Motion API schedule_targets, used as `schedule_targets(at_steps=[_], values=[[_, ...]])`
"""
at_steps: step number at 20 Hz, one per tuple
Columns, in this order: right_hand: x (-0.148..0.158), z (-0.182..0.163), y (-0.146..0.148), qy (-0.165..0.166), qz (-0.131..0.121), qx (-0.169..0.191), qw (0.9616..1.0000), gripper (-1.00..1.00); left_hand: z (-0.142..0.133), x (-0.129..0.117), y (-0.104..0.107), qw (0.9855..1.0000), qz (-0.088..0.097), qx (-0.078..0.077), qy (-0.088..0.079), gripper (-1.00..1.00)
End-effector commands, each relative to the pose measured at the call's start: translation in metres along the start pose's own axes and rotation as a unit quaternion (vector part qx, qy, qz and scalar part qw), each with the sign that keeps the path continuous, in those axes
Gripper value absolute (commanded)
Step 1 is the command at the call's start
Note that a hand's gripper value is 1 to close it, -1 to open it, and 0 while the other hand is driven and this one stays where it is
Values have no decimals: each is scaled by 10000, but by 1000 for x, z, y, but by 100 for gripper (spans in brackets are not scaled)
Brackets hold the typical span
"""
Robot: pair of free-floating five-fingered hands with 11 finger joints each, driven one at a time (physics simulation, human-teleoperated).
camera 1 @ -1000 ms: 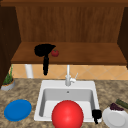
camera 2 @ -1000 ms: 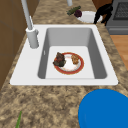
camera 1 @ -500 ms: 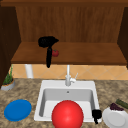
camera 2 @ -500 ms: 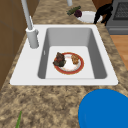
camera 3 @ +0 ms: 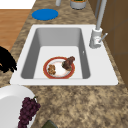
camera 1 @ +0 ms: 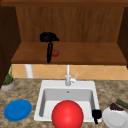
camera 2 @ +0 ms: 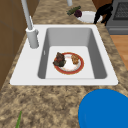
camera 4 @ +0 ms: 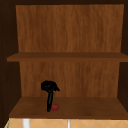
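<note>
My left hand [camera 1: 47, 37] hovers above the lower wooden shelf [camera 1: 82, 55], and it shows in the upper view too [camera 4: 48, 86]. Its fingers [camera 1: 49, 53] hang straight down, with the tips beside a small red fruit [camera 1: 55, 53] that rests on the shelf [camera 4: 55, 107]. Nothing is held. My right hand [camera 1: 96, 114] floats idle at the counter's front edge, between the sink [camera 1: 42, 97] and a white plate [camera 1: 115, 120], fingers relaxed. A red-rimmed plate of food [camera 2: 69, 63] lies in the sink basin.
A blue plate [camera 1: 17, 110] lies left of the sink, with a potted plant [camera 1: 7, 81] behind it. Grapes [camera 1: 116, 107] sit on the white plate and a green vegetable [camera 1: 122, 103] lies beside it. The faucet [camera 1: 68, 77] stands behind the basin. A big red round shape [camera 1: 67, 114] covers the sink's front.
My left hand has risen a little. The red fruit stays on the shelf. The right hand has not moved.
</note>
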Motion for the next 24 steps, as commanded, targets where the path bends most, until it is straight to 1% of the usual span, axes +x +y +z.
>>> schedule_targets(at_steps=[1,4,6,9,12,16,20,21,22,23,24], values=[[0,0,0,0,0,0,10000,0,1,-14,9,9983,569,76,53,-100],[0,0,0,0,0,0,10000,0,2,-27,16,9967,806,96,52,-100],[0,0,0,0,0,0,10000,0,3,-35,21,9951,982,112,53,-100],[0,0,0,0,0,0,10000,0,4,-46,28,9921,1245,130,58,-100],[0,0,0,0,0,0,10000,0,5,-61,35,9891,1470,96,88,-100],[0,0,0,0,0,0,10000,0,8,-79,37,9831,1824,75,131,-100],[0,0,0,0,0,0,10000,0,11,-100,34,9779,2086,73,154,-100],[0,0,0,0,0,0,10000,0,12,-105,33,9763,2155,65,165,-100],[0,0,0,0,0,0,10000,0,11,-114,31,9759,2176,62,165,-100],[0,0,0,0,0,0,10000,0,12,-124,28,9761,2164,47,168,-100],[0,0,0,0,0,0,10000,0,13,-136,23,9778,2085,40,188,-100]])
